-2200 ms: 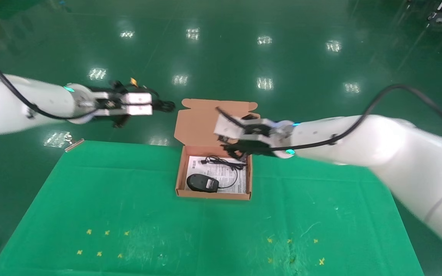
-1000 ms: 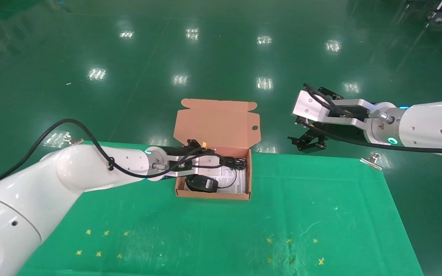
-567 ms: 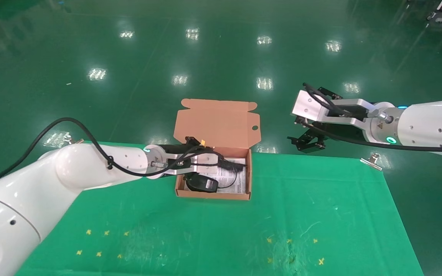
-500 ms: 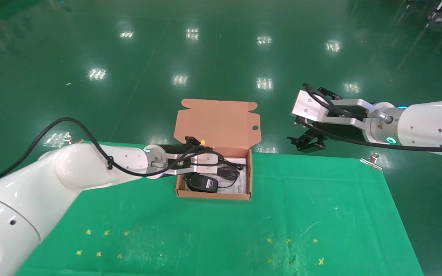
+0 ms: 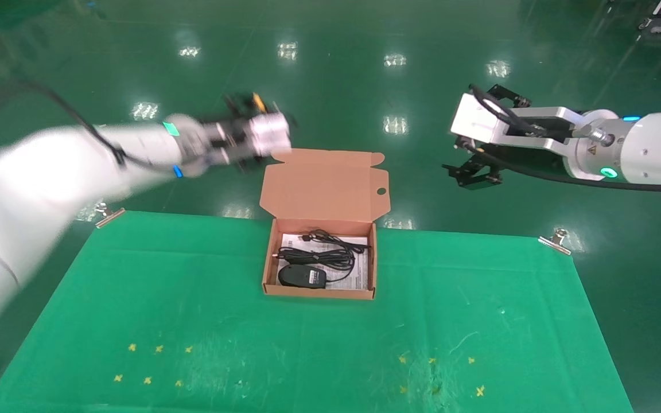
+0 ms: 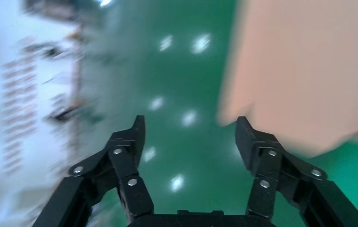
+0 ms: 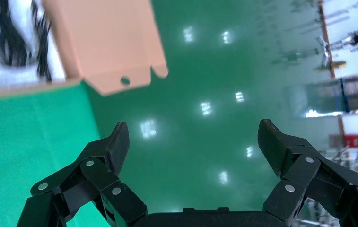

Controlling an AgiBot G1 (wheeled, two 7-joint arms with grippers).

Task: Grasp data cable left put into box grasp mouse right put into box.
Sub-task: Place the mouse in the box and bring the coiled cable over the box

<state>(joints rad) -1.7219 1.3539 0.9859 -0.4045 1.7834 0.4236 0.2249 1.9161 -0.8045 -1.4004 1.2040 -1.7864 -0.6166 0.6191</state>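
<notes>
Two black items lie inside the box [image 5: 319,289], which sits on the green cloth [image 5: 307,344] at the middle of its far edge with the flap lid [image 5: 325,186] standing open behind it. The data cable [image 5: 316,255] lies as a loose bundle across the middle of the tray, on a printed white sheet [image 5: 359,278]. The mouse [image 5: 302,276] rests just in front of the bundle, against the near wall, and its thin cord runs toward the back of the tray. The left gripper [image 6: 189,142] is raised above the floor beside the lid's left corner, clear of the box, with its jaws spread and nothing between them. The right gripper [image 7: 193,142] hangs over the floor well to the right of the lid, also spread wide and empty. Metal clips [image 5: 554,240] pin the cloth at both far corners. Small yellow crosses [image 5: 158,348] mark the near part of the cloth on both sides. Nothing stands between either gripper and the open tray.
</notes>
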